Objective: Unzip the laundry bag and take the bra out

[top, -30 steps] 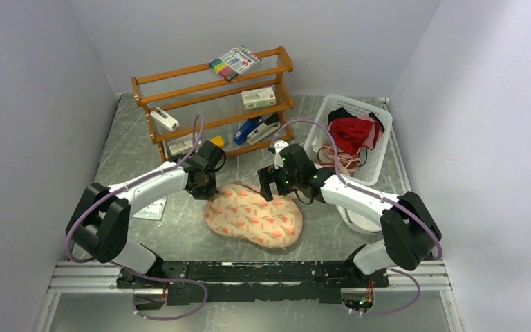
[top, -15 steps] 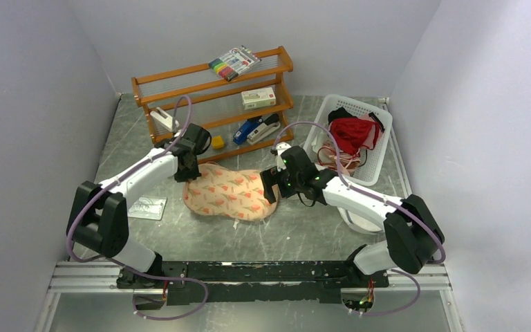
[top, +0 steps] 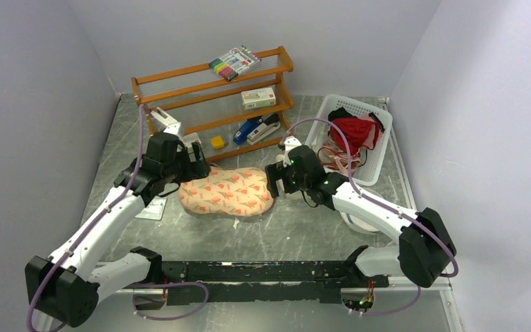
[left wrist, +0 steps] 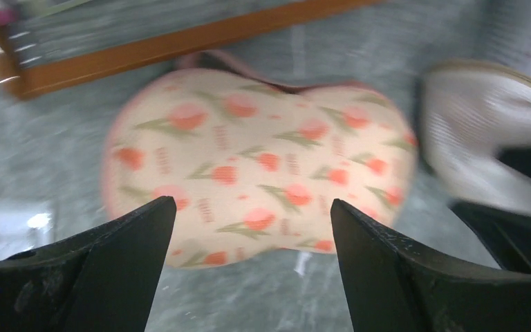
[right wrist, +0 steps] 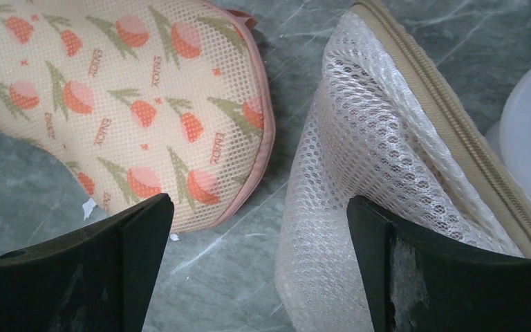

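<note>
Laundry bag [top: 228, 191] on table [top: 297, 228], contents hidden; basket [top: 317, 131] holds red garment [top: 351, 133]; left hand [left wrist: 252, 207], right hand [right wrist: 259, 207] spread.

High rear overhead; two close, low wrist views from opposite sides; laundry bag [top: 227, 191] common to all.

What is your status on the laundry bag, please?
Left gripper open, facing peach-pink floral zip case. Right gripper open at its other end. Case flat on table, bra unseen. White mesh shell beside right gripper.
</note>
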Available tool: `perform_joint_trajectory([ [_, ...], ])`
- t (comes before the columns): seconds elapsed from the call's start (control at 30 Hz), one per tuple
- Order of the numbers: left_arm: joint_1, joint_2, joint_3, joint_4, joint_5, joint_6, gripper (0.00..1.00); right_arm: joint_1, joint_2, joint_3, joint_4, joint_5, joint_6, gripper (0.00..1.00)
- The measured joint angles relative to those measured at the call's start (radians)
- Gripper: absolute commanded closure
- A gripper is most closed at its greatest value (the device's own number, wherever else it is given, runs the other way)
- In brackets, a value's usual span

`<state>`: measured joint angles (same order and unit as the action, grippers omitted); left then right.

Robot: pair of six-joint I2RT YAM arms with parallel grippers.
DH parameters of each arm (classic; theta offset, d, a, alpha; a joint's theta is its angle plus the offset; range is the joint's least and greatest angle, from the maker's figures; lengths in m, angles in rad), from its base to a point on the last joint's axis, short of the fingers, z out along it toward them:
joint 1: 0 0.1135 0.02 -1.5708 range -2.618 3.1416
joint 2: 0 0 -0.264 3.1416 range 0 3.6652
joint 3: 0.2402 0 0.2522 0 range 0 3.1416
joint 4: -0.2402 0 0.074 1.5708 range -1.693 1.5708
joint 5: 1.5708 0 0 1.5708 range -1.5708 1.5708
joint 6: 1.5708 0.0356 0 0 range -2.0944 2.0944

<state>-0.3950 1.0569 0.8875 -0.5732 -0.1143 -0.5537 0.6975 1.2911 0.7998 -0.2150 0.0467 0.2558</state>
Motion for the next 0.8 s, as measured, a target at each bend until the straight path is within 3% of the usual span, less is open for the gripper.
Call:
perform_joint_trajectory([
  [0.17, -0.067, -0.002, -0.016, 0.142, 0.236, 0.124, 0.1, 0.0, -0.005, -0.006, 0.025, 0.037, 0.025, 0.0],
  [0.27, -0.156, 0.035, -0.01, 0.189, 0.31, 0.228, 0.04, 0.0, -0.028, -0.027, 0.053, 0.056, 0.05, 0.0],
  [0.4, -0.236, 0.07, -0.019, 0.233, 0.426, 0.391, 0.04, -0.001, -0.079, -0.085, 0.116, 0.069, 0.091, 0.0],
  [0.53, -0.326, 0.056, -0.068, 0.258, 0.426, 0.567, 0.02, -0.002, -0.135, -0.142, 0.158, 0.082, 0.121, 0.0],
  [0.63, -0.4, 0.014, -0.139, 0.296, 0.411, 0.676, 0.09, -0.003, -0.182, -0.162, 0.164, 0.104, 0.126, 0.0],
  [0.8, -0.504, -0.002, -0.221, 0.4, 0.41, 0.824, 0.1, -0.005, -0.272, -0.173, 0.169, 0.145, 0.116, 0.0],
])
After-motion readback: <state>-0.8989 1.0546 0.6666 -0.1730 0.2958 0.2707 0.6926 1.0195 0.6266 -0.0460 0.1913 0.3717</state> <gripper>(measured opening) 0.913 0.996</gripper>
